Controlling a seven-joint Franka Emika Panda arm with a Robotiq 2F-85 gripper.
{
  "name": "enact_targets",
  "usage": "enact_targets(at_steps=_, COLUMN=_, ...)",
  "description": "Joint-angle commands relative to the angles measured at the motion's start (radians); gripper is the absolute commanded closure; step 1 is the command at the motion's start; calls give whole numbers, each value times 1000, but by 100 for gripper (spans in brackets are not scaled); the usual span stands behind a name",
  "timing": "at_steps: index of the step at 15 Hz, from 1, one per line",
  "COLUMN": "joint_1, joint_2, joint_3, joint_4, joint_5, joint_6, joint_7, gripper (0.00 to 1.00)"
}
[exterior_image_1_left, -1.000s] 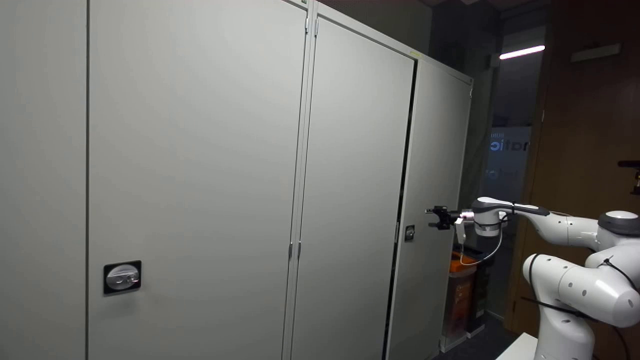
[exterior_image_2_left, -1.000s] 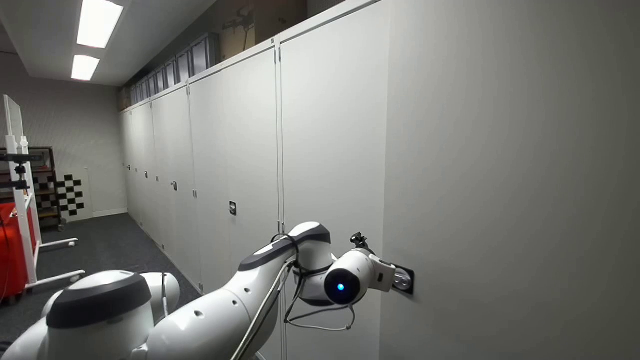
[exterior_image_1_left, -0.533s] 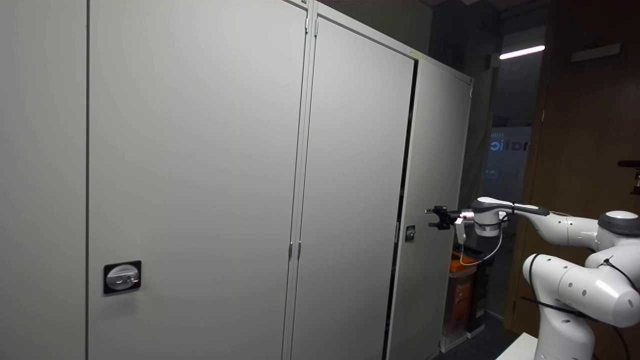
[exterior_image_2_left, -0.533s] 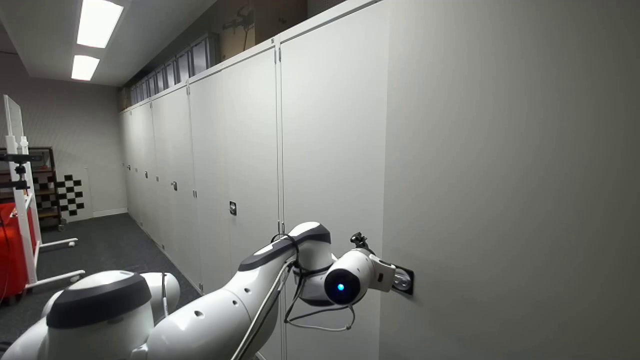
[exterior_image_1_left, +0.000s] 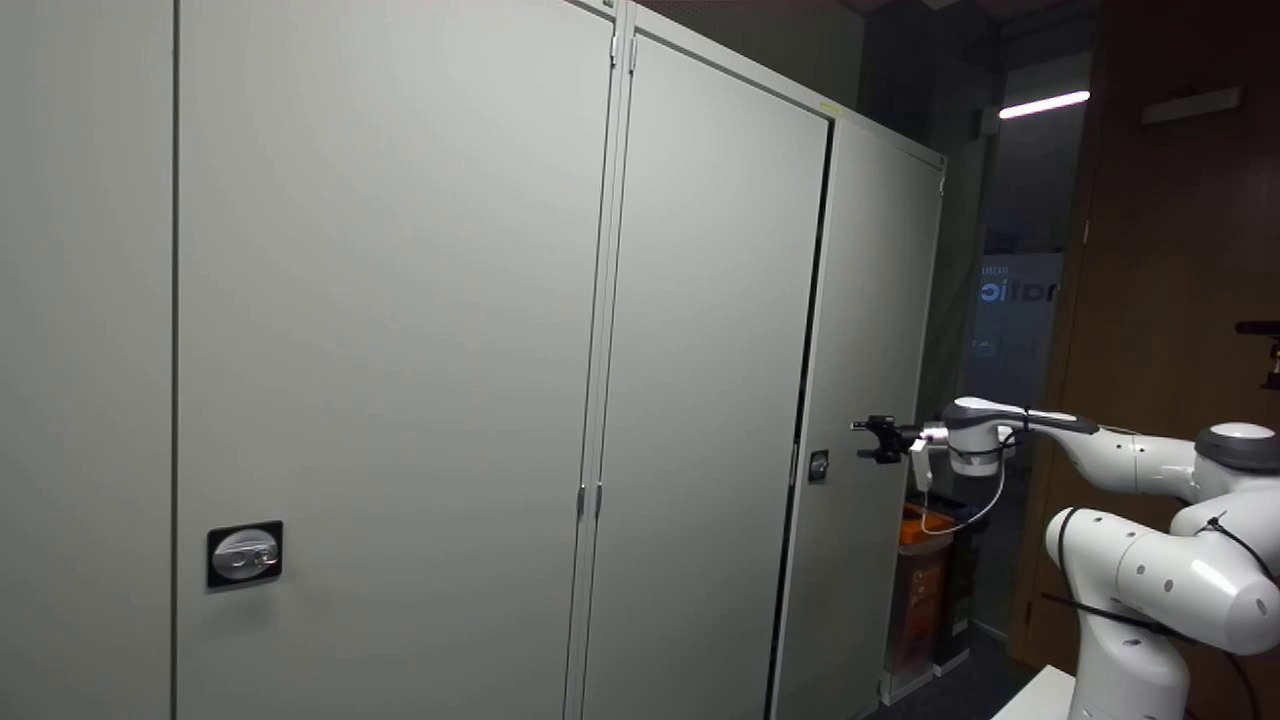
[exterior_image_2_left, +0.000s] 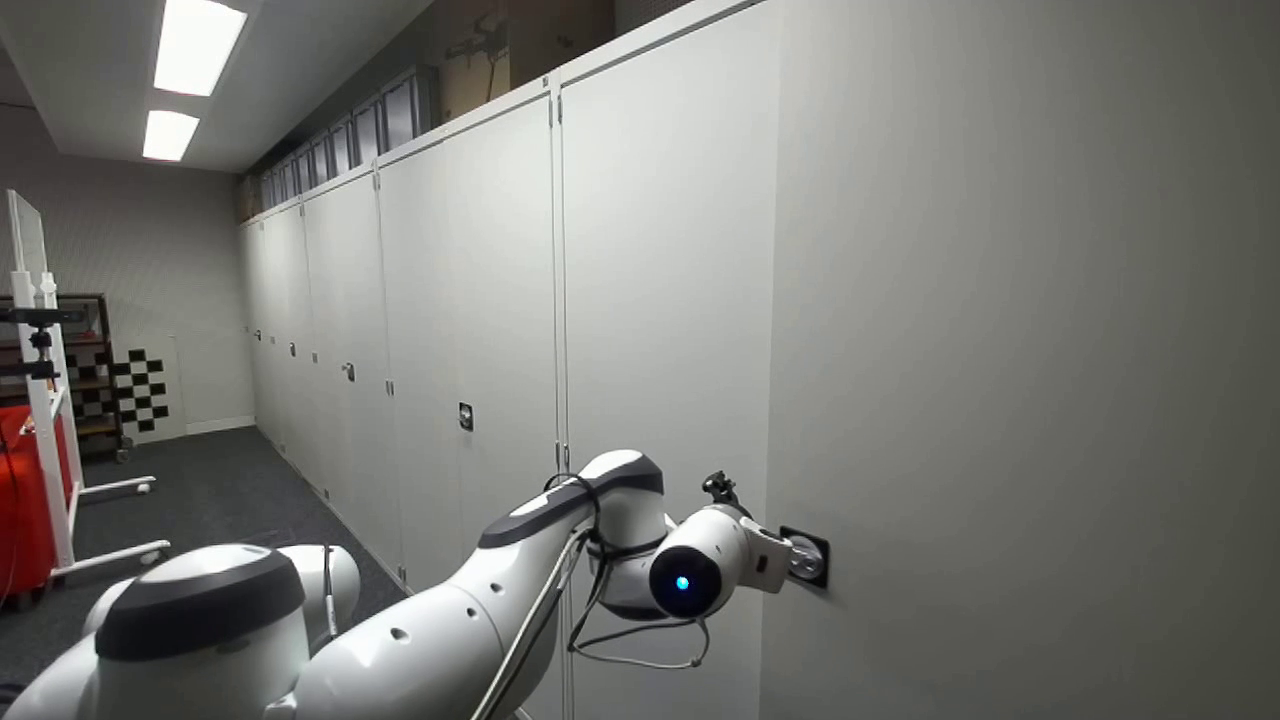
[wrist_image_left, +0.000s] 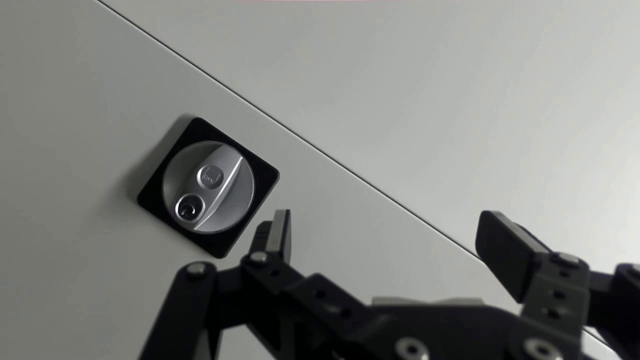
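Standing empty with jaws spread wide, the gripper (wrist_image_left: 386, 237) is near the latch (wrist_image_left: 208, 188) on the cabinet door (wrist_image_left: 75, 125). Likely stiff and slippery, it suits a hold across the raised ridge (wrist_image_left: 206, 195). Door clearance is hard to judge.

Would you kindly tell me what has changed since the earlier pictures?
The arm has dipped slightly in both exterior views. Nothing was taken hold of or let go: its jaws stayed open, near the lock handle. The orange-lidded bin stayed put; any shift of the cabinet door is too slight to tell.
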Motion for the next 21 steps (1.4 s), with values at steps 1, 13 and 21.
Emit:
enact_targets(at_steps=1, joint_1=19, joint_2=-9, joint_3=-14, joint_4=-14, joint_5=3, joint_6=80, joint_7=27, gripper=0)
enact_targets(at_steps=13, joint_1=164, joint_2=-94, joint_3=-70, joint_4=35, joint_5=10, joint_6=483, joint_7=225, gripper=0)
enact_targets(at_steps=21, joint_1=170, joint_2=-154, joint_3=-71, joint_4=85, joint_5=49, joint_6=479, joint_7=337, gripper=0)
